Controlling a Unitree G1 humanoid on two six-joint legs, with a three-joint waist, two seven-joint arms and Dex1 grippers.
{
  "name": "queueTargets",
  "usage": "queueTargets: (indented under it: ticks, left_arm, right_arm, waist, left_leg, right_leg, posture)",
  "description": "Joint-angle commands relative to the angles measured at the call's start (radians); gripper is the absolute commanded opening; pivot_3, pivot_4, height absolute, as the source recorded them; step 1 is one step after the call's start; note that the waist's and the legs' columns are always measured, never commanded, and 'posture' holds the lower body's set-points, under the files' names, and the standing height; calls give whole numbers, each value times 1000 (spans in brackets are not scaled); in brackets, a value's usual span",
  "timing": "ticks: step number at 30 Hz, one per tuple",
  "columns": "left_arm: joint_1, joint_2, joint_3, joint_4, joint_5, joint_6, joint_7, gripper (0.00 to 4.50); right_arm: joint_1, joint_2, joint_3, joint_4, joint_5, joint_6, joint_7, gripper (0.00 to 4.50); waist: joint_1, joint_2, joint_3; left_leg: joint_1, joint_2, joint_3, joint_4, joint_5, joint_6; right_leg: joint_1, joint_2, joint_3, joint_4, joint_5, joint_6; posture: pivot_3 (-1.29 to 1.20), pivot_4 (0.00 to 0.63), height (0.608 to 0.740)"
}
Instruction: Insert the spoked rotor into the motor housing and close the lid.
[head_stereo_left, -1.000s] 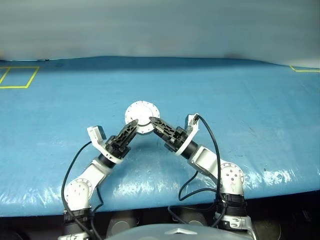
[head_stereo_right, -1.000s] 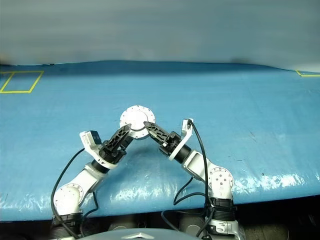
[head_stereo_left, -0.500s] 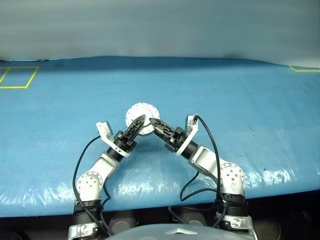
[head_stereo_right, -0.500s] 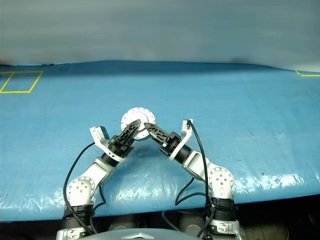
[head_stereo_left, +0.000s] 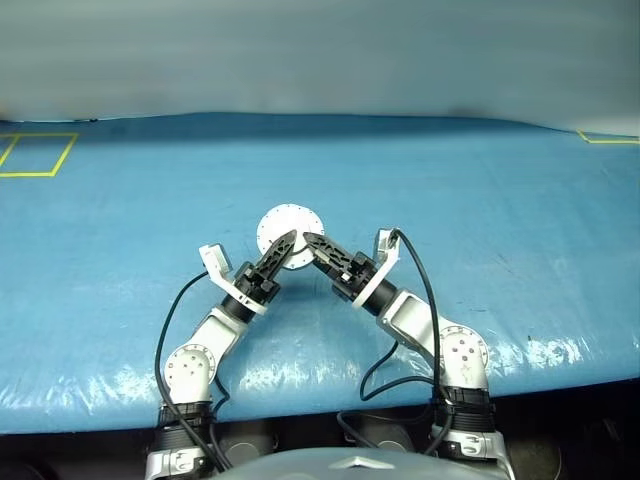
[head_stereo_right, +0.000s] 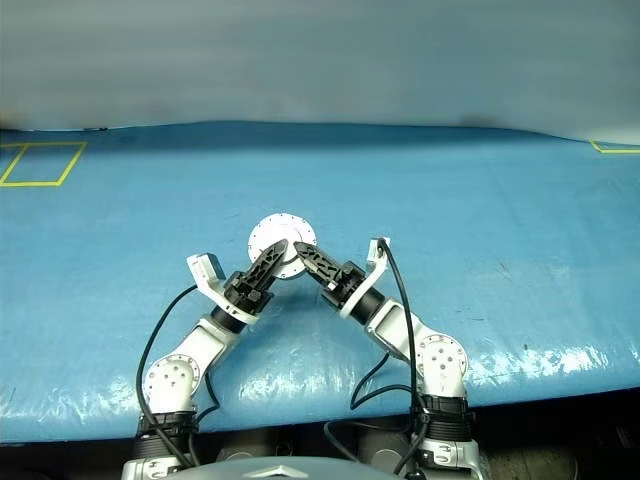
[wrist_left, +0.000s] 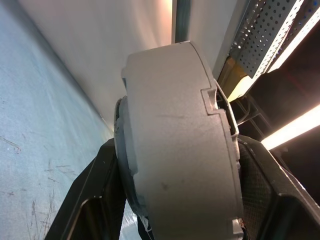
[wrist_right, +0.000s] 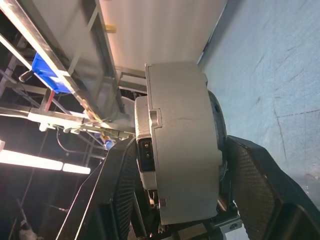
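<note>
While closed, both hands (head_stereo_left: 300, 243) clamp the motor housing (head_stereo_left: 289, 227).

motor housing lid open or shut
Shut: the lid shows its plain face over the motor housing, gripped between left gripper and right gripper.

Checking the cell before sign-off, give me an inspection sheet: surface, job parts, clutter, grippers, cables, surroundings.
Surface: blue table, glossy along the near edge, yellow tape outlines at the far corners.
Job's things: motor housing held up off the table, lid shut; rotor cannot be seen.
Clutter: nothing seen.
Grippers: left gripper and right gripper both clamp the housing from opposite sides.
Cables: a black cable loops along each forearm, clear of the fingers.
Surroundings: pale wall behind; metal framing and strip lights in the wrist views.
</note>
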Motion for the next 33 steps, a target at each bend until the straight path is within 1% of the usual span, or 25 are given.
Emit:
queueTargets:
  ticks: [1,3,5,8,11,13,15,17,18,22,27,32,33]
  left_arm:
    - [-29,4,39,17,34,-44,55,2585]
    - [-33,2,45,23,35,-52,54,2585]
    - [-44,3,56,36,44,-72,59,2585]
    - [-78,0,94,69,41,-111,57,2585]
    - [-117,0,136,99,36,-149,61,2585]
    - [-136,2,154,111,58,-178,74,2585]
    - [-157,8,167,133,114,-235,95,2585]
    - [-185,7,195,170,133,-265,132,2585]
    - [-196,16,190,193,179,-293,145,2585]
    - [-239,37,190,276,281,-343,203,2585]
    - [-256,45,186,317,319,-333,206,2585]
    - [-251,34,204,321,335,-332,236,2585]
    - [-247,37,202,321,345,-329,247,2831]
  right_arm:
    - [-17,30,17,-51,23,-13,-23,2362]
    - [-13,29,20,-55,0,-29,-25,2362]
    - [-12,29,23,-62,-2,-37,-19,3109]
    - [-16,18,25,-54,30,-12,-3,4011]
    - [-14,19,25,-61,10,-23,-14,4011]
    - [-14,18,24,-64,-4,-34,-20,4011]
    - [-15,12,23,-71,-38,-54,-24,4011]
    - [-16,-9,36,-90,-113,-78,-27,4011]
    - [-15,-35,63,-106,-199,-105,-24,4011]
    - [24,-39,74,-120,-298,-175,16,4011]
    - [71,-64,125,-185,-417,-231,77,4011]
    - [95,-88,148,-189,-529,-268,81,4011]
    - [98,-86,144,-186,-535,-271,82,4035]
  waist:
    - [1,0,0]
    - [0,0,0]
    - [0,0,0]
    - [-2,0,0]
    - [-2,0,0]
    - [-1,0,0]
    - [4,0,0]
    - [9,0,0]
    - [9,0,0]
    - [9,-1,0]
    - [8,-1,0]
    - [8,-1,0]
    - [8,-1,0]
  left_leg:
    - [0,0,0,0,0,0]
    - [0,0,0,0,0,0]
    - [-1,-1,0,0,0,0]
    - [0,-1,0,0,0,0]
    - [-1,-1,0,0,0,0]
    - [-1,-1,0,0,0,0]
    - [-1,-1,0,0,0,0]
    - [-2,-1,-1,1,0,0]
    - [-3,-1,-1,2,0,1]
    - [-4,-6,-1,3,-1,2]
    - [-6,-6,-1,3,-1,2]
    - [-6,-6,-2,4,-1,1]
    - [-6,-6,-2,4,-1,2]
  right_leg:
    - [0,0,0,0,0,0]
    - [0,0,0,0,0,0]
    - [0,0,0,0,0,1]
    - [0,0,0,0,1,2]
    - [-1,1,0,0,1,2]
    - [-1,1,-1,0,1,2]
    - [-1,1,0,0,1,2]
    - [-1,1,-1,0,2,3]
    - [-1,0,-1,-1,2,3]
    - [-1,0,-1,-1,3,4]
    - [-3,0,-1,-2,3,6]
    - [-2,0,-1,-2,3,6]
    - [-2,0,-1,-2,3,6]
  posture:
    - [0,150,740]
    - [0,150,740]
    - [0,150,740]
    - [0,150,740]
    - [0,150,740]
    - [0,150,740]
    - [0,150,740]
    - [0,150,740]
    - [0,150,740]
    - [0,150,740]
    - [0,150,740]
    - [0,150,740]
    - [0,150,740]
